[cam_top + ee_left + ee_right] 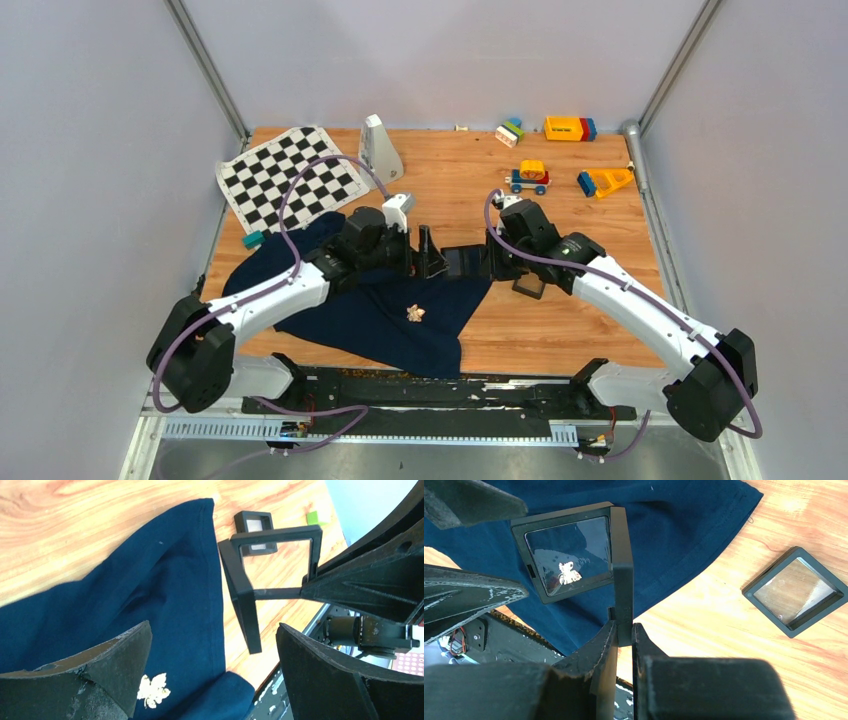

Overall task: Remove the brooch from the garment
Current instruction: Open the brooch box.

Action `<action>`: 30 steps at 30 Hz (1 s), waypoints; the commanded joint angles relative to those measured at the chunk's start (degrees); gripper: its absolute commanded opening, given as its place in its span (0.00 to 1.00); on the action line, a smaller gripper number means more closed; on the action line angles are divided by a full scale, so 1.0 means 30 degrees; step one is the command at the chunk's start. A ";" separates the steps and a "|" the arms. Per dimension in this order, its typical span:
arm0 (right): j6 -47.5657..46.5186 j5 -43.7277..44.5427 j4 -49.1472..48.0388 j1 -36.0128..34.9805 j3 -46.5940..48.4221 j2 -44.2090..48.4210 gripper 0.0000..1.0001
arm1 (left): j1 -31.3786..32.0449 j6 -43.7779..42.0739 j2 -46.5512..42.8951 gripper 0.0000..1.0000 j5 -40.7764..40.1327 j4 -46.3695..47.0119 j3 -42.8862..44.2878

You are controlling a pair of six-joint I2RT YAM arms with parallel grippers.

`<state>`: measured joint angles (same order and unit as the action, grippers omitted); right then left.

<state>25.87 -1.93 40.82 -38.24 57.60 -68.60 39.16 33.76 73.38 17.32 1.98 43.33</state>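
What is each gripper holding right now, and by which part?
Right gripper pinches the open black frame case by one leaf's edge. Left gripper is open, holding nothing.

— Any words, numbers or logos to read?
— None legible. The garment [380, 310] is navy with a pale motif, the mat [285, 175] shows only squares, and the toys [568, 128] are too small to tell.

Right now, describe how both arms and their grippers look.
The left arm and right arm have white shells between bulky black joints. A grey-purple cable loops along each. The left gripper and right gripper are matt black, with wedge-shaped fingers scuffed pale at the edges.
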 commanded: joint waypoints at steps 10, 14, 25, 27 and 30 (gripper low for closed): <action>0.0104 0.0560 0.0308 -0.0115 0.0575 0.0845 0.00 | 0.0392 -0.0512 0.2076 0.90 -0.1652 0.1342 0.1021; 0.0137 0.0429 0.0410 -0.0107 0.0598 0.1196 0.00 | 0.0212 -0.0402 0.2668 0.87 -0.1521 0.1794 0.0618; 0.0773 0.2603 0.1022 0.0019 0.0069 0.1199 0.00 | -0.0015 -0.1520 0.1586 0.99 -0.0440 0.2366 -0.0532; 0.1146 0.3416 0.1561 0.0109 -0.0120 0.1107 0.00 | 0.0000 -0.2353 0.0899 1.00 -0.0251 0.1451 -0.0818; 0.1338 0.3690 0.2340 0.0181 -0.0351 0.1126 0.00 | 0.0491 -0.3944 0.0055 1.00 -0.0783 -0.0736 -0.0877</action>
<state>27.55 3.07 44.27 -38.44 57.04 -66.22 39.42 29.74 78.24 15.62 6.59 41.32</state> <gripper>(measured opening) 0.125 0.995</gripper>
